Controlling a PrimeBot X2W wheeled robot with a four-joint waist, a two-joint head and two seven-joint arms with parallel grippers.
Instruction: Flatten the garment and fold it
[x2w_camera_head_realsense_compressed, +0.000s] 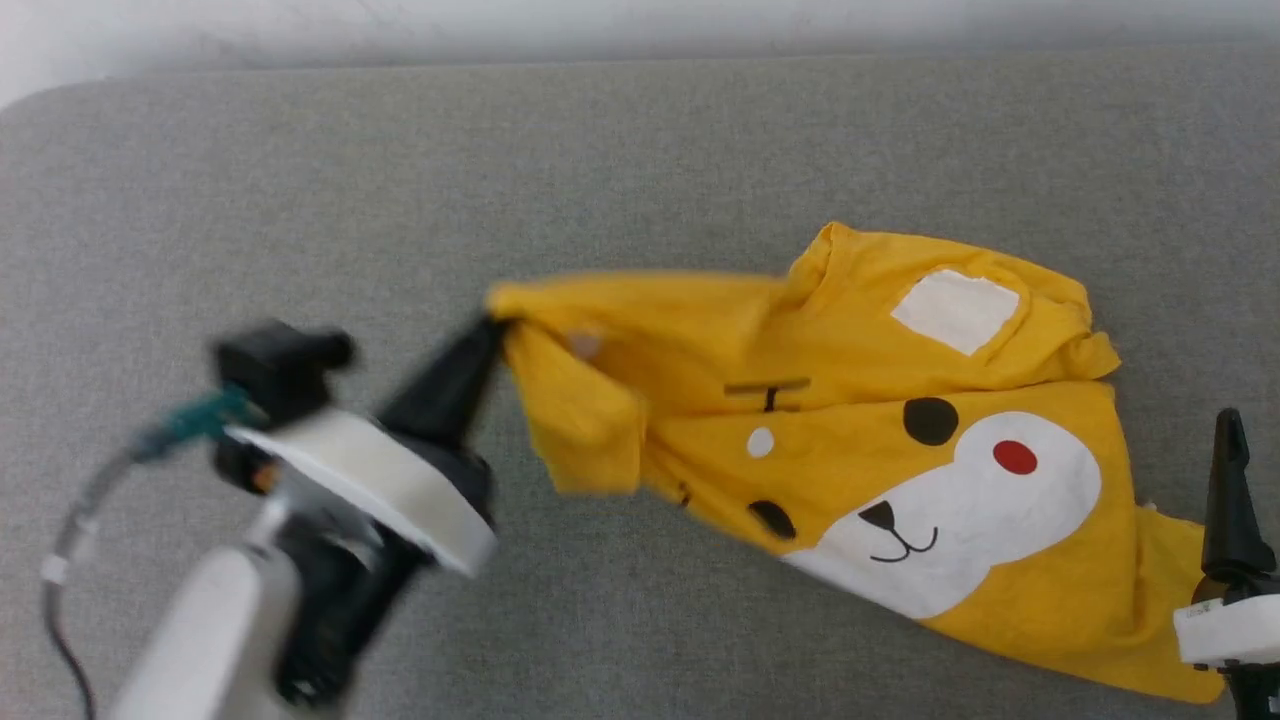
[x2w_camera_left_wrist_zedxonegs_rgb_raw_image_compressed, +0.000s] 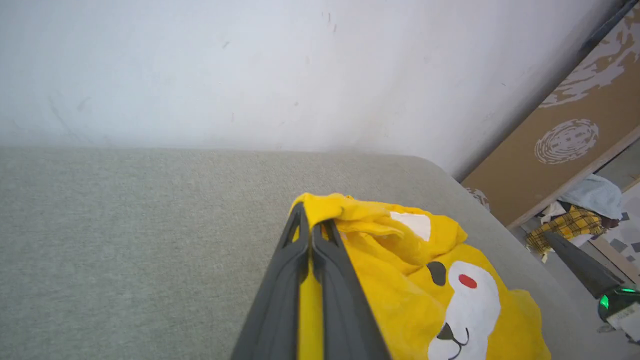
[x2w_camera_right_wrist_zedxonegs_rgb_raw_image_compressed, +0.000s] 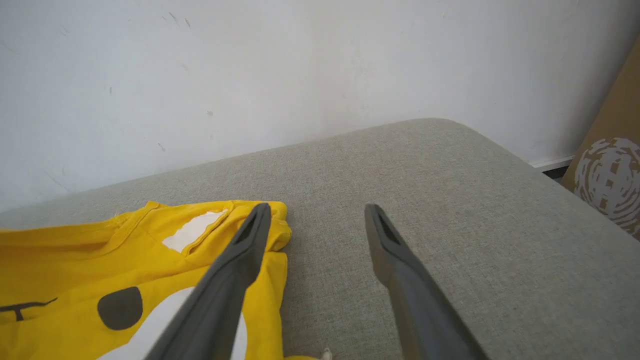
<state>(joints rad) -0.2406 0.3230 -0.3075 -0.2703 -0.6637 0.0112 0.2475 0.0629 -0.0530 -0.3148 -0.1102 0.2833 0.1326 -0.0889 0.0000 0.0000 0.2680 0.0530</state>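
The garment (x2w_camera_head_realsense_compressed: 860, 430), a bright yellow T-shirt with a cartoon animal face, lies crumpled on the grey cushion (x2w_camera_head_realsense_compressed: 500, 150), right of centre. My left gripper (x2w_camera_head_realsense_compressed: 492, 330) is shut on its left edge, and that part is stretched out leftward. In the left wrist view the two dark fingers (x2w_camera_left_wrist_zedxonegs_rgb_raw_image_compressed: 295, 250) pinch yellow cloth (x2w_camera_left_wrist_zedxonegs_rgb_raw_image_compressed: 425, 280) between them. My right gripper (x2w_camera_right_wrist_zedxonegs_rgb_raw_image_compressed: 317, 212) stands open above the shirt's right edge (x2w_camera_right_wrist_zedxonegs_rgb_raw_image_compressed: 150, 260), nothing between its fingers. One dark finger of it (x2w_camera_head_realsense_compressed: 1228, 490) rises at the right border of the head view.
A white wall (x2w_camera_head_realsense_compressed: 640, 25) runs along the cushion's far edge. Off the cushion's right end, a brown patterned board (x2w_camera_left_wrist_zedxonegs_rgb_raw_image_compressed: 565, 145) leans by the wall, and a heap of clothes (x2w_camera_left_wrist_zedxonegs_rgb_raw_image_compressed: 580, 215) lies on the floor.
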